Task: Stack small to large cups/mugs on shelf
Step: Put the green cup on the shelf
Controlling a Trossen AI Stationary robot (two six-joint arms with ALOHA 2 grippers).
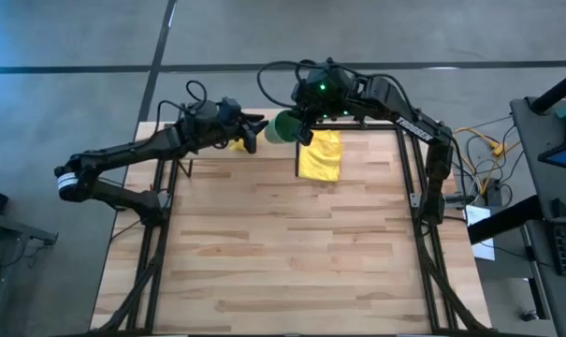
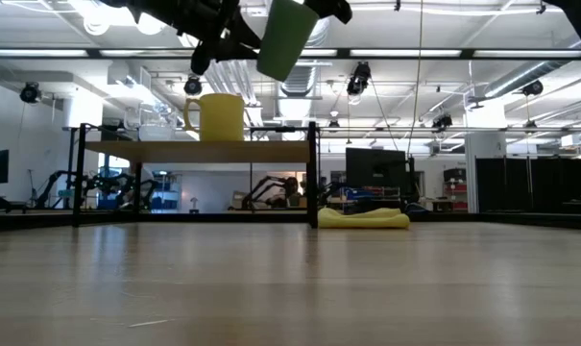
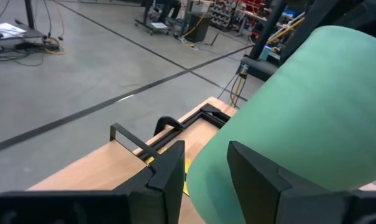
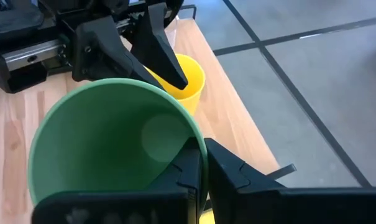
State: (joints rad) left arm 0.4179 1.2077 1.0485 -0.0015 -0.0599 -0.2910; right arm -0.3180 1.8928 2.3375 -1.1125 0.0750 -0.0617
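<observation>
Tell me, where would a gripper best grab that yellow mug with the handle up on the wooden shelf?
Probably by the rim, coming from straight above. The yellow mug stands upright on the light wooden shelf, mouth open upward, so one finger can slip inside the wall. Choose the side away from the handle, and wait: the left gripper and the held green cup hover just above.

Left gripper (image 1: pixel 254 132): raised at table's far edge, fingers apart. Right gripper (image 1: pixel 304 130): raised just beside it, clamped.
</observation>
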